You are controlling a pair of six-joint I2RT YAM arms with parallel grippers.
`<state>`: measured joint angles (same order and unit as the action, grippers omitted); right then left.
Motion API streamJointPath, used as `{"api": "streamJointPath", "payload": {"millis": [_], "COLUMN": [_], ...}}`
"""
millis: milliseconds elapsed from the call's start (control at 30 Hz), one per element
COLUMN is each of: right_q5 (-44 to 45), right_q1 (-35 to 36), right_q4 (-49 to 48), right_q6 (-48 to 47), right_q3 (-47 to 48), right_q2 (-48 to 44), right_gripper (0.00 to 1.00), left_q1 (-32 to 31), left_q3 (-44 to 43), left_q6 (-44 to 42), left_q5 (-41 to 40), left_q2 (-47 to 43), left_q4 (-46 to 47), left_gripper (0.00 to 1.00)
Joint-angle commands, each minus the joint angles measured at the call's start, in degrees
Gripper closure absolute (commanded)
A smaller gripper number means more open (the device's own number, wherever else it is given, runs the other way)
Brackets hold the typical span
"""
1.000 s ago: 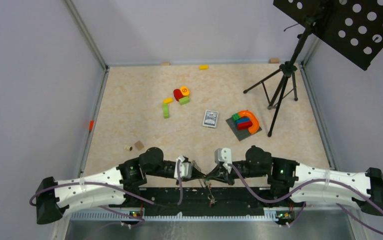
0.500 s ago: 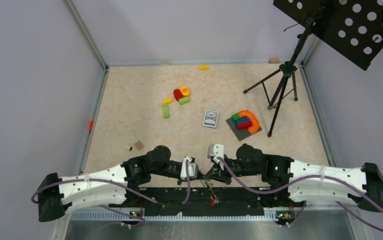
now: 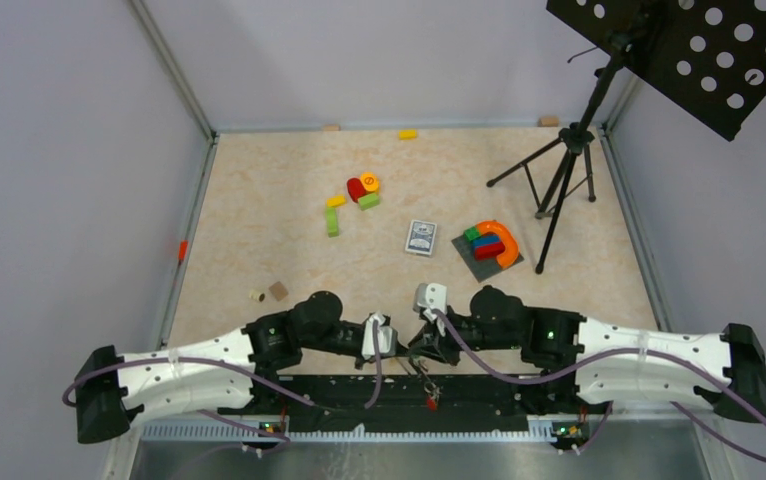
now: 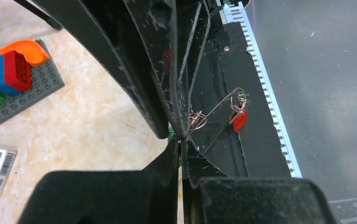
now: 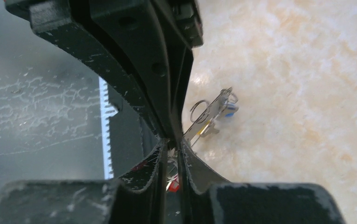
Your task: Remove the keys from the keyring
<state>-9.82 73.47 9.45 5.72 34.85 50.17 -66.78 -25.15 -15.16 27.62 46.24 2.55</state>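
Two-handed work at the middle of the worktop's near edge: held the keyring [image 4: 212, 107] in the left gripper [image 4: 181, 147], jaws pressed fully together on the thin wire. Pinched the same wire with the right gripper [image 5: 171, 144], jaws all but closed, tip to tip with the left. Left the keys [image 3: 427, 392] dangling below the grip, over the black mounting rail [image 3: 339, 396] rather than over the worktop. Showed a red-tagged key [image 4: 238, 120] to the left wrist and a blue-tagged key [image 5: 229, 113] to the right.

Needed, by judgement, a steady anchor from one side while the other worked a key along toward the wire's open end. Called for small, slow pulls, since so thin a wire could slip from either pinch. Risked losing a freed key onto the rail.

Lay well apart, toward the worktop's middle: playing-card box [image 3: 421, 237], grey baseplate [image 3: 484, 268] bearing an orange arch [image 3: 505, 241], loose blocks [image 3: 361, 189]. Stood by the far right corner: tripod stand [image 3: 564, 170]. Found nothing in the way except the fingers themselves, hiding the pinch point from above.
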Motion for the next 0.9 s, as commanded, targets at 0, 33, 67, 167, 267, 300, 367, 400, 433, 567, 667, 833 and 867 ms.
{"api": "streamJointPath", "payload": {"millis": [0, 33, 67, 167, 267, 300, 367, 400, 433, 567, 667, 833, 867], "right_q5": [3.8, 3.8, 3.8, 4.7, 6.9, 7.9, 8.0, 7.4, 6.5, 3.6, 1.5, -4.8, -5.8], "right_q1": [0.0, 0.1, 0.1, 0.0, 0.0, 0.0, 0.0, 0.0, 0.1, 0.0, 0.0, 0.1, 0.1], "right_q4": [-13.6, -15.0, -16.4, -19.7, -20.7, -20.2, -18.3, -17.5, -16.9, -17.2, -18.8, -19.4, -19.2], "right_q6": [-3.3, -3.8, -4.2, -5.2, -5.4, -5.3, -5.1, -5.2, -5.1, -4.8, -5.3, -9.8, -10.4], "right_q3": [-1.8, -3.0, -4.2, -7.2, -9.5, -9.9, -10.1, -10.1, -10.2, -11.2, -11.8, -11.4, -11.2], "right_q2": [-6.0, -8.2, -9.6, -13.8, -16.8, -17.2, -17.7, -17.9, -17.9, -17.8, -17.6, -17.2, -16.9], "right_gripper": [0.80, 0.75, 0.70, 0.60, 0.63, 0.69, 0.82, 0.86, 0.88, 0.82, 0.69, 0.56, 0.55], "left_q1": [-0.9, -0.9, -0.9, -0.9, -0.9, -0.9, -0.9, -0.9, -0.9, -0.9, -0.9, -0.9, -0.9], "left_q3": [-1.0, -0.5, 0.0, 1.7, 2.4, 2.6, 2.8, 2.9, 2.9, 2.9, 2.0, -2.4, -3.7], "left_q6": [-0.1, 0.1, 0.2, 0.7, 1.1, 1.1, 1.1, 1.0, 0.8, -0.2, -1.8, -6.6, -7.8], "left_q5": [2.5, 2.4, 2.3, 1.4, 0.2, -0.2, -1.0, -1.3, -1.6, -1.4, 0.4, 5.1, 6.8], "left_q2": [-3.2, -4.1, -5.0, -7.9, -10.8, -11.5, -13.0, -13.5, -14.0, -15.0, -14.7, -13.5, -13.3], "left_q4": [6.4, 6.9, 7.4, 8.2, 8.3, 8.4, 8.5, 8.5, 8.5, 8.3, 6.9, -0.9, -2.1], "left_gripper": [1.00, 1.00, 1.00, 1.00, 1.00, 1.00, 1.00, 1.00, 1.00, 1.00, 1.00, 1.00, 1.00]}}
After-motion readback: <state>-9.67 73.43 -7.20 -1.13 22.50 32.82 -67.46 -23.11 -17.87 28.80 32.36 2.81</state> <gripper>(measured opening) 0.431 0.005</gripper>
